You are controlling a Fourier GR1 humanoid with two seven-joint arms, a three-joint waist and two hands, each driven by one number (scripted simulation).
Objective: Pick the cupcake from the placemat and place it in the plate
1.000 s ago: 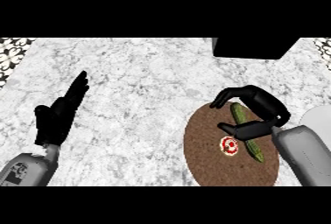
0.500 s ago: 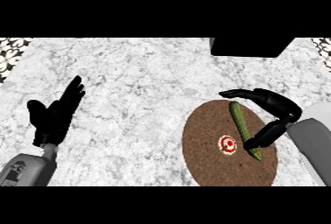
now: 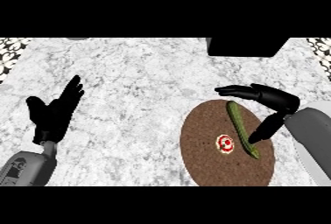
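Poised at frame right with right hand (image 3: 279, 100) spread, thumb apart from fingers, probably to close round the green vegetable beside the cupcake (image 3: 225, 143) sitting untouched on the placemat (image 3: 207, 164), lower right.

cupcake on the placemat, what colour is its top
The cupcake shows red and white rings; head view shows it best.

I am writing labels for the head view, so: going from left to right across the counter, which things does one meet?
In order: left hand → placemat → cupcake → long green vegetable. The right hand arches over the placemat's right side, so its place is unclear.
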